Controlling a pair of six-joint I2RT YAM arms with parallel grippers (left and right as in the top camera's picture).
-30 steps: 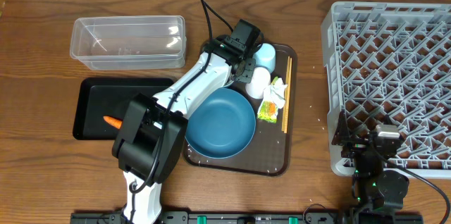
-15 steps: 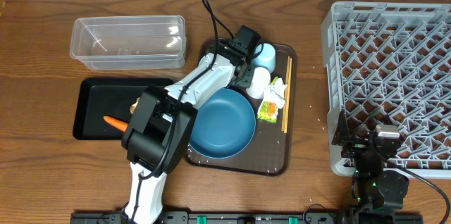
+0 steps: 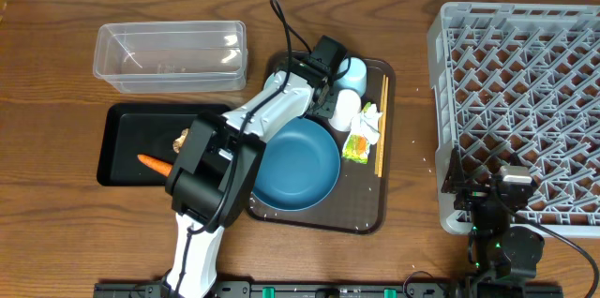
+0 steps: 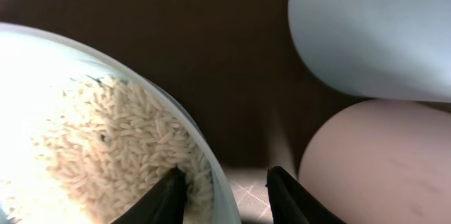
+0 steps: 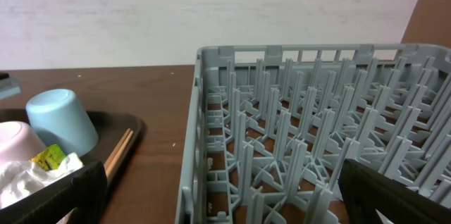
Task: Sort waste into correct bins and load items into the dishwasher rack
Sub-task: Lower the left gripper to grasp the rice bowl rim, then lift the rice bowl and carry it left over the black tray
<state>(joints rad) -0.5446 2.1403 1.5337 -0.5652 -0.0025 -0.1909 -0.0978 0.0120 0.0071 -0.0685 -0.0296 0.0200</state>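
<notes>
Left wrist view: left hand (image 4: 224,185) straddling bowl (image 4: 70,55) rim beside rice (image 4: 120,132), grip unclear, bowl hidden overhead, right hand (image 5: 225,196) spread wide

Place: prob a lab bench rig, I'd say.
Signs: wood table (image 3: 56,232), plain white wall (image 5: 211,13), dishwasher rack (image 3: 525,73) sat on tabletop.

Orange carrot (image 3: 150,162), brown food lump (image 3: 180,136): lying in black tray (image 3: 122,139). Clear tub (image 3: 169,54): upright, just behind that tray. Blue plate (image 3: 300,162), overturned pale-blue cup (image 3: 353,75) and pinkish cup (image 3: 345,106), pale bowl (image 4: 42,62) holding rice (image 4: 120,139), crumpled wrapper (image 3: 355,148), tissue (image 3: 368,122), chopsticks (image 3: 381,125): on brown serving tray (image 3: 361,214). Grey rack (image 3: 525,101): right.
</notes>
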